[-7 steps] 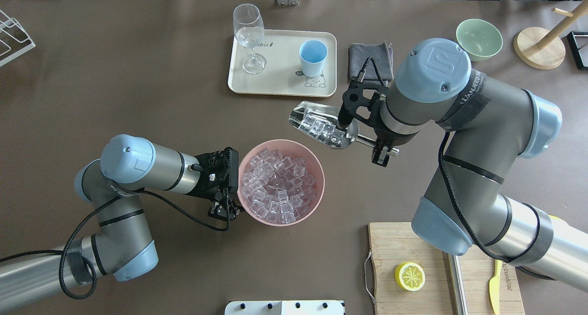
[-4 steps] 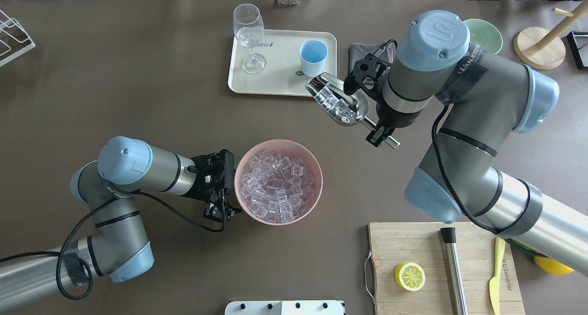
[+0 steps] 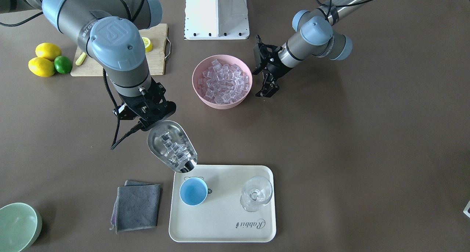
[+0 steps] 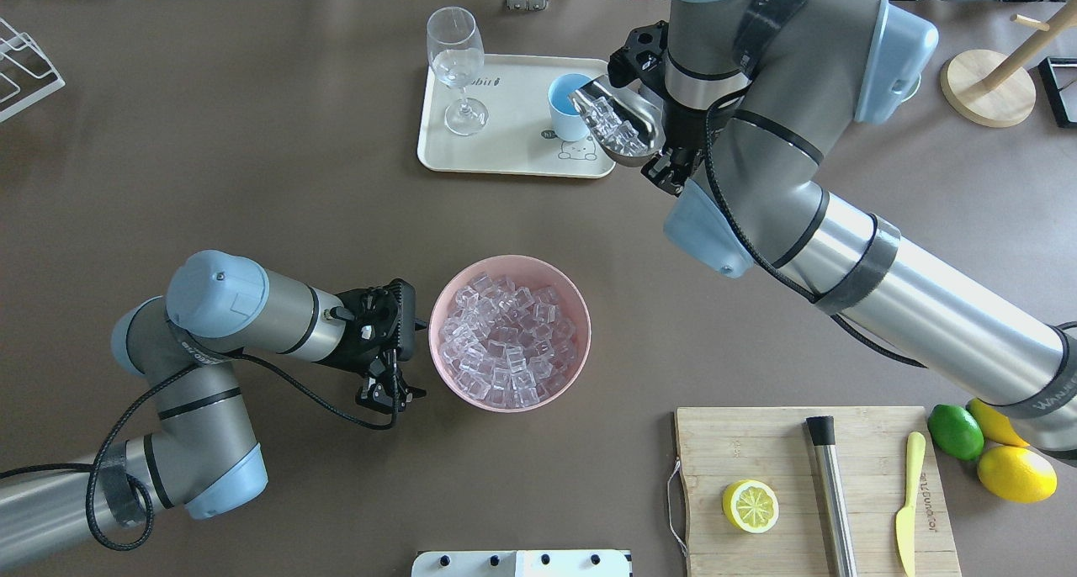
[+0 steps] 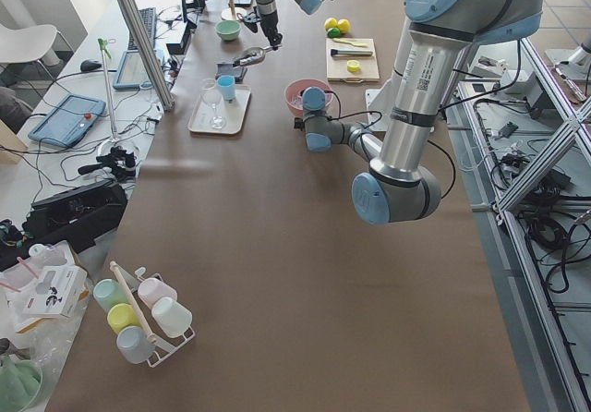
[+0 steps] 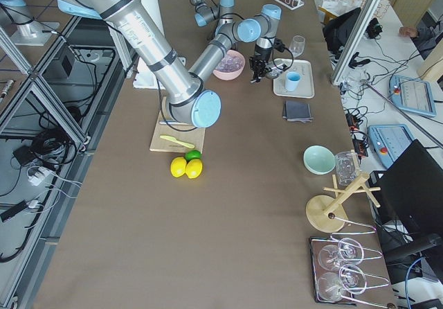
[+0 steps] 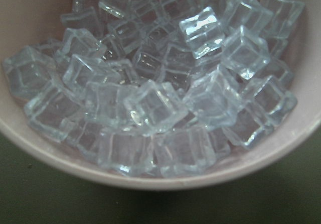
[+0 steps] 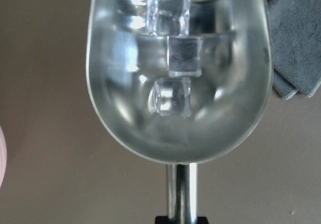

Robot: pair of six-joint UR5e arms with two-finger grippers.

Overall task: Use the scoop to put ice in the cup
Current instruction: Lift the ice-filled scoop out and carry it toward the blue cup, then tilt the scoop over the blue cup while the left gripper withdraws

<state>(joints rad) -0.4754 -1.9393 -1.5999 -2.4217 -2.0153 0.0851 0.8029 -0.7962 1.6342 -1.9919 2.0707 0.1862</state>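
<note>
The steel scoop (image 4: 617, 126) holds several clear ice cubes (image 3: 173, 149). It hangs tilted, its mouth over the near rim of the light-blue cup (image 4: 562, 112). The cup (image 3: 193, 191) stands on the cream tray (image 3: 224, 222) and looks empty. My right gripper (image 3: 145, 114) is shut on the scoop's rod handle (image 8: 179, 194). The scoop trough (image 8: 178, 83) fills the right wrist view. The pink bowl (image 4: 580, 333), full of ice (image 7: 160, 98), stands mid-table. My left gripper (image 4: 389, 390) is open, just left of the bowl and apart from it.
A stemmed glass (image 4: 455, 64) stands on the tray's left. A grey cloth (image 3: 137, 204) and a pale-green bowl (image 3: 16, 226) lie right of the tray. The cutting board (image 4: 757, 451) carries a lemon half (image 4: 750, 505), a steel cylinder (image 4: 831, 493) and a yellow-green knife (image 4: 907, 501).
My right arm has carried the loaded scoop from beside the pink bowl to the cup on the tray. My left gripper has drawn back a little from the bowl's rim.
</note>
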